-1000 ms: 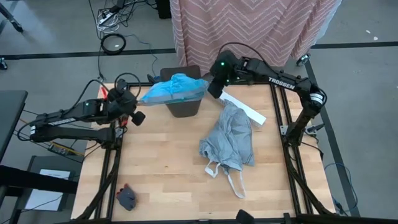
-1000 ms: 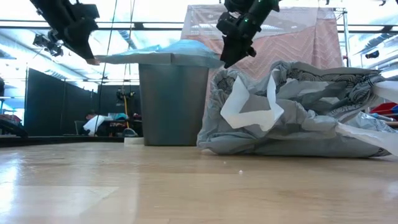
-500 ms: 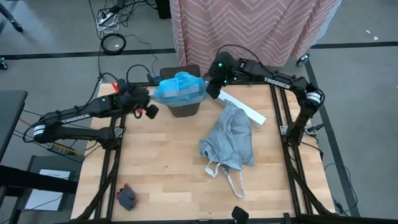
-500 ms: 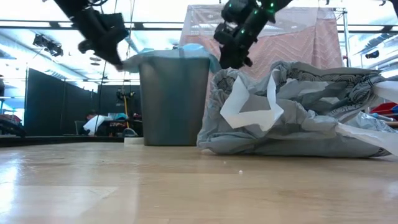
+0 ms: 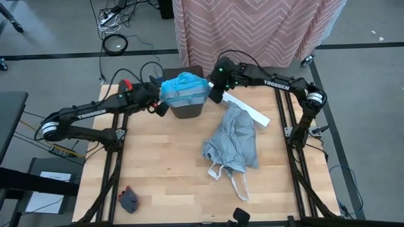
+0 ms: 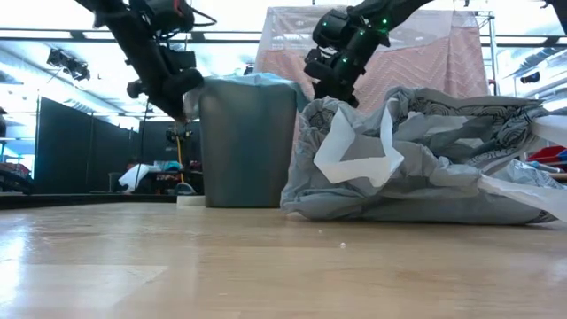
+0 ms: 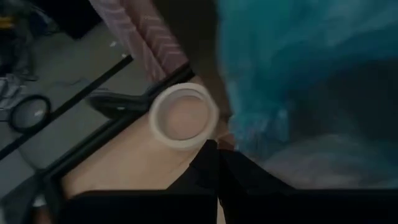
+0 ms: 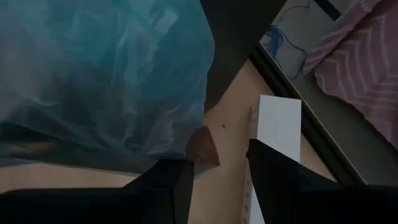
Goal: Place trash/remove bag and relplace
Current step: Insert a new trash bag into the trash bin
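- At the table's far left, the left gripper [image 5: 159,107] is pressed against the near-left side of the dark grey plastic bin [image 5: 187,110], its jaws together; whether they pinch film I cannot tell.
- Just beside it, by the bin, lies a white tape ring [image 7: 183,116].
- Over the bin's mouth sits the translucent turquoise-blue plastic bag [image 5: 183,89], bunched rather than spread. It looks feather-light, limp and slippery, so I would pinch the hem at the rim, not the loose middle.
- On the bin's right, the right gripper [image 5: 214,94] hangs with jaws part-way apart, holding nothing I can make out.
- Beside it lies a long white box [image 5: 247,109].
- Right of centre, the crinkly light grey plastic bag [image 5: 233,142] lies slumped with its loop handles trailing, soft and easily snagged.
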`<action>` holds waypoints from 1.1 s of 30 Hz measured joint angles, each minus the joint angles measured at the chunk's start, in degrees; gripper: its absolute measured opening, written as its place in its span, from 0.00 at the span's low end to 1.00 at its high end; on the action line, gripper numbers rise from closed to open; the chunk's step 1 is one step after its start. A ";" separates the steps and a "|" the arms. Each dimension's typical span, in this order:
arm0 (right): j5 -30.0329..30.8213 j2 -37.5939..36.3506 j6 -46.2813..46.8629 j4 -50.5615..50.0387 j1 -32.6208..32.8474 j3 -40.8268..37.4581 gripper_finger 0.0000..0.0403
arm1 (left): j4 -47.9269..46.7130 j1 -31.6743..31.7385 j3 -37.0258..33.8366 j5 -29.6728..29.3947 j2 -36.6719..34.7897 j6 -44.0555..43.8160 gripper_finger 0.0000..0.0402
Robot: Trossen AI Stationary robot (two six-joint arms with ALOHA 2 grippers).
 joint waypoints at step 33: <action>-5.41 0.86 -9.93 -6.62 -2.48 0.61 0.35 | -0.55 -0.02 0.11 0.04 9.26 -1.06 0.01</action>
